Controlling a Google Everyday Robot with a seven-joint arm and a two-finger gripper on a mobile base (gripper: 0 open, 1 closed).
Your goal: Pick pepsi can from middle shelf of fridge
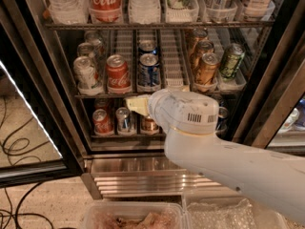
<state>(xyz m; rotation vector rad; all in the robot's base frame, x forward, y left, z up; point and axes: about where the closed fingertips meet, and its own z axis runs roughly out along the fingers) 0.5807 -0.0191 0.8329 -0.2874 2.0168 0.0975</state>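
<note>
The fridge (267,104) stands open in front of me. Its middle shelf (174,66) has white slotted can lanes. A dark blue pepsi can (149,71) stands at the front of the centre lane, with a second blue can (147,46) behind it. A red Coca-Cola can (117,73) stands just left of it. My white arm reaches in from the lower right. The gripper (136,105) has a cream-coloured tip and sits just below the shelf's front edge, under the pepsi can and apart from it. It holds nothing that I can see.
Silver cans (86,73) stand at the left of the middle shelf, with bronze cans (206,68) and a green can (231,61) at the right. The lower shelf holds cans (101,120). The glass door (28,104) hangs open at the left. Cables (19,147) lie on the floor. Plastic tubs (138,218) sit below.
</note>
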